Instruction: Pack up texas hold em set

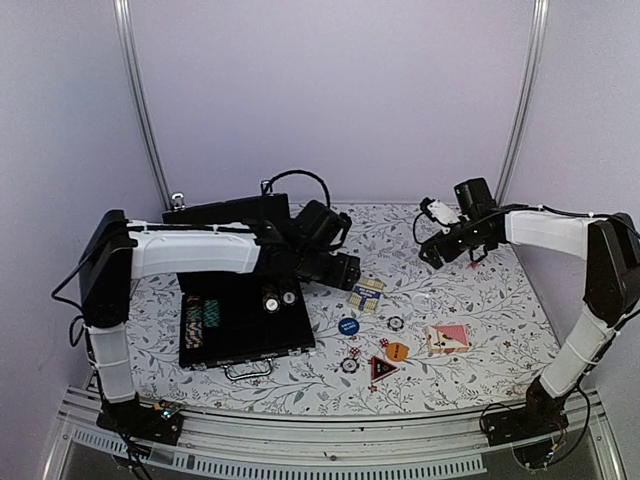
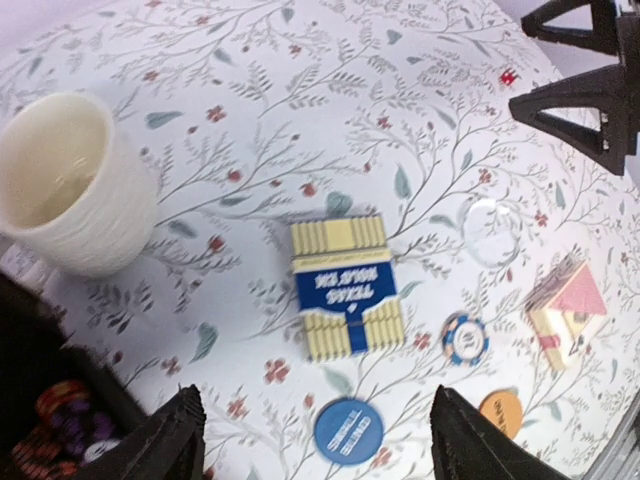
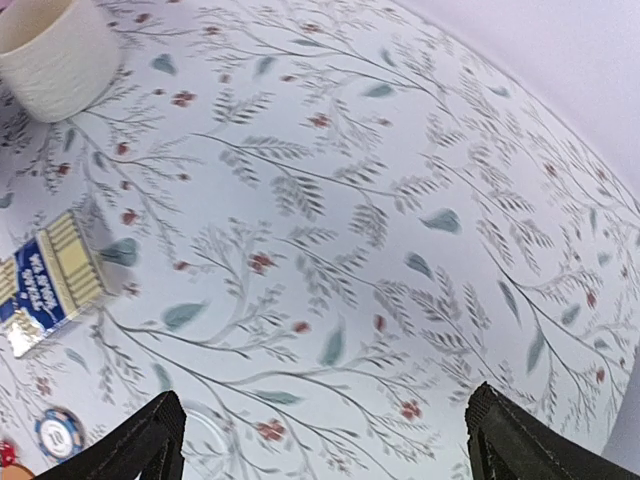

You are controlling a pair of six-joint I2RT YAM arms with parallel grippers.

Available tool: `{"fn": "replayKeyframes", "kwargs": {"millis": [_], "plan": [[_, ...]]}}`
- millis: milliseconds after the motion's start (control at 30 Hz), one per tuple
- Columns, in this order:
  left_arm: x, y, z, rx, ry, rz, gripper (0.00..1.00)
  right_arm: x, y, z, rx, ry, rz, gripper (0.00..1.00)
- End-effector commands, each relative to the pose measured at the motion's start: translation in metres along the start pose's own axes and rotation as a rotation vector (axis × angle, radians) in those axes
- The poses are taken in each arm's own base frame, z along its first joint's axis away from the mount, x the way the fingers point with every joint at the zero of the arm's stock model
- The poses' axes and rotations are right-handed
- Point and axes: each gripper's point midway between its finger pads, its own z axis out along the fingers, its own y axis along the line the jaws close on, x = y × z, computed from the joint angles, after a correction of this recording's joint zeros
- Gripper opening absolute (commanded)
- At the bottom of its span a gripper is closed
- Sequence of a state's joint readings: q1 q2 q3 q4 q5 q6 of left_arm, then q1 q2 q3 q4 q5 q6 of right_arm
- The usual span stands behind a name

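The black case [image 1: 245,330] lies open at the left with striped chips [image 1: 198,318] in it. In the left wrist view its corner with chips [image 2: 60,425] shows at bottom left. The blue deck [image 1: 367,296] lies right of the case. My left gripper [image 1: 345,272] hangs open above it, and in its own view the blue deck [image 2: 345,285] and blue button [image 2: 348,430] lie between the open fingers [image 2: 315,395]. The red deck [image 1: 447,338], a chip [image 1: 396,323], an orange button [image 1: 397,351] and dice [image 1: 354,352] lie loose. My right gripper [image 1: 428,252] is open and empty over bare cloth [image 3: 325,398].
A cream mug [image 2: 70,180] stands beside the case, hidden under my left arm in the top view; it also shows in the right wrist view [image 3: 55,55]. A clear disc [image 2: 493,230] and a dark triangle card [image 1: 382,368] lie on the floral cloth. The case lid [image 1: 230,212] stands at the back.
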State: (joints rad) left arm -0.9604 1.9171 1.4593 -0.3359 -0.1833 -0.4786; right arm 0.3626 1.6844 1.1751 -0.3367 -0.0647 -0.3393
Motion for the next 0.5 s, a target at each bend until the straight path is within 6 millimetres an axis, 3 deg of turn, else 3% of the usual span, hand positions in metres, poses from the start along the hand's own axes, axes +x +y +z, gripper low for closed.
{"fn": "replayKeyframes", "kwargs": {"millis": [0, 100, 233, 467], "plan": [[0.032, -0.025, 0.048, 0.000, 0.181, -0.010, 0.77, -0.007, -0.028, -0.037, 0.025, -0.115, 0.086, 0.99], [0.035, -0.037, 0.071, -0.017, 0.227, 0.002, 0.80, -0.007, -0.033, -0.053, 0.006, -0.161, 0.113, 0.99], [0.042, -0.035, 0.093, -0.060, 0.270, 0.011, 0.82, -0.016, -0.039, -0.076, 0.023, -0.240, 0.114, 0.99], [0.050, -0.034, 0.111, -0.070, 0.300, 0.026, 0.84, -0.021, -0.038, -0.089, 0.031, -0.283, 0.096, 0.99]]}}
